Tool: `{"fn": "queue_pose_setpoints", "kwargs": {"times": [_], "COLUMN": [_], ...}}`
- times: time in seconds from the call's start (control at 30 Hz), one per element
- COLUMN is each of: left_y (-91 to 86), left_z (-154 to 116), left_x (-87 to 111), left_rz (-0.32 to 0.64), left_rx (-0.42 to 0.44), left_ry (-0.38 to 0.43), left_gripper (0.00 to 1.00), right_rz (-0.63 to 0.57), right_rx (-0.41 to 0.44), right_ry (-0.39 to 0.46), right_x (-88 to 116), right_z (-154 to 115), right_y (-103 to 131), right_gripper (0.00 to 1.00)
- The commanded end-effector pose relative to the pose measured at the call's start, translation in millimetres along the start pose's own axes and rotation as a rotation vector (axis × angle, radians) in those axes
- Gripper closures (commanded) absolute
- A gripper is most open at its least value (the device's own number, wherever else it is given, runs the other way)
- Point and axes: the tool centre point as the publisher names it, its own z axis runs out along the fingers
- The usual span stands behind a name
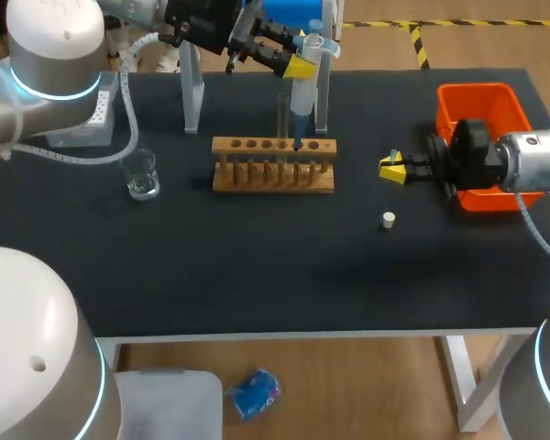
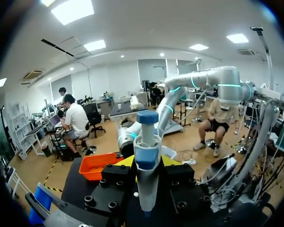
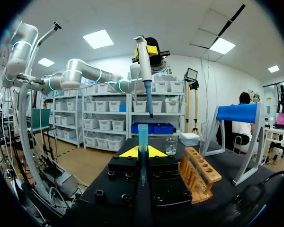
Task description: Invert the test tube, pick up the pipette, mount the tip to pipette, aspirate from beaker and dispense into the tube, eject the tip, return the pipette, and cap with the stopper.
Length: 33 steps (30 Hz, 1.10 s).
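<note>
Pipette (image 1: 299, 101) upright over the rack (image 1: 273, 176), clamped in the left end effector (image 1: 300, 66), whose yellow tips are mostly hidden behind it in the wrist view. Whether its lower end touches the rack cannot be made out. Right of the rack, the right end effector (image 3: 142, 152) pinches a blue tip (image 3: 142, 135), barely visible from overhead. A faint clear tube (image 1: 282, 119) stands in the rack. Stopper (image 1: 389, 220) and beaker (image 1: 142, 174) sit on the desk (image 1: 257, 266).
</note>
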Motion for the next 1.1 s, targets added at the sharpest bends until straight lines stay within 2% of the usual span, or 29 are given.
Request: {"fn": "queue_pose_setpoints", "kwargs": {"times": [0.03,0.13,0.2,0.33,0.47,0.7,0.83,1.1], "left_y": [-0.6,-0.6,-0.6,-0.6,-0.6,-0.6,-0.6,-0.6], "left_z": [-1,-1,-1,-1,-1,-1,-1,-1], "left_x": [0.3,0.3,0.3,0.3,0.3,0.3,0.3,0.3], "left_rz": [0.0,0.0,0.0,0.0,0.0,0.0,0.0,0.0], "left_rx": [-0.002,-0.002,-0.002,-0.002,-0.002,-0.002,-0.002,-0.002], "left_ry": [0.001,0.001,0.001,0.001,0.001,0.001,0.001,0.001], "left_gripper": [1.0,1.0,1.0,1.0,1.0,1.0,1.0,1.0], "right_rz": [-0.001,-0.069,-0.113,-0.232,-0.303,-0.355,-0.339,-0.331], "right_rx": [0.0,0.093,0.12,0.199,0.243,0.301,0.305,0.29], "right_ry": [0.0,-0.015,-0.014,0.027,0.057,0.089,0.086,0.078], "right_x": [0,-10,-17,-26,-30,-33,-38,-40], "right_z": [0,-1,3,22,40,67,80,98], "right_y": [0,1,8,25,32,9,-8,-21], "right_gripper": [1.0,1.0,1.0,1.0,1.0,1.0,1.0,1.0]}}
